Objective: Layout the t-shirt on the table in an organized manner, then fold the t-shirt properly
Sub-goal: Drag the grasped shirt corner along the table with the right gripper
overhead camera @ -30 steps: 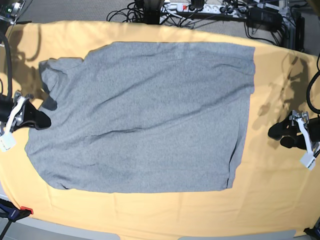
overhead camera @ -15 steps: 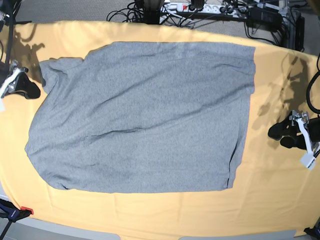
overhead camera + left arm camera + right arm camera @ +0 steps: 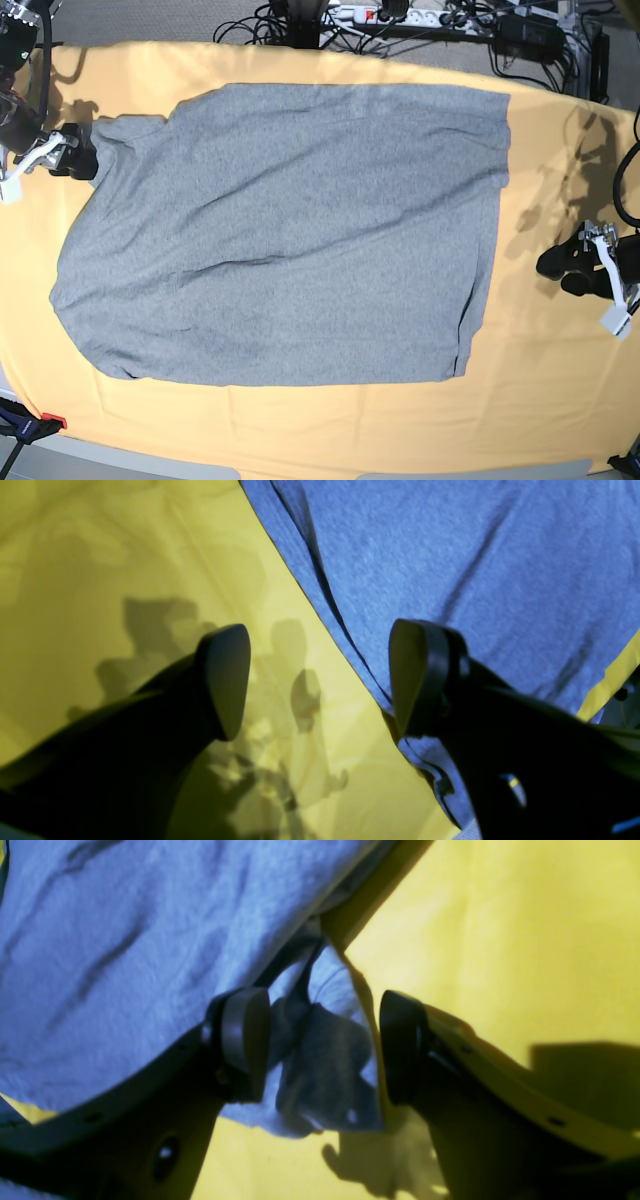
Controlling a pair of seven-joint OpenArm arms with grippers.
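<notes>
We are seeing the t-shirt (image 3: 280,235) lying mostly flat mid-worktop (image 3: 560,400), folding not begun. Right gripper (image 3: 320,1050) is straddling a bunched sleeve, jaws apart; left gripper (image 3: 320,680) is hovering agape, holding 0 items.

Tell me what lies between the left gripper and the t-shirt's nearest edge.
Nothing but bare table. In the base view the left gripper hangs apart from the t-shirt, with only the yellow cloth and shadows in the stretch between them.

We find no readable text, label, brand or number anywhere; the t-shirt (image 3: 290,230) shows plain grey.
</notes>
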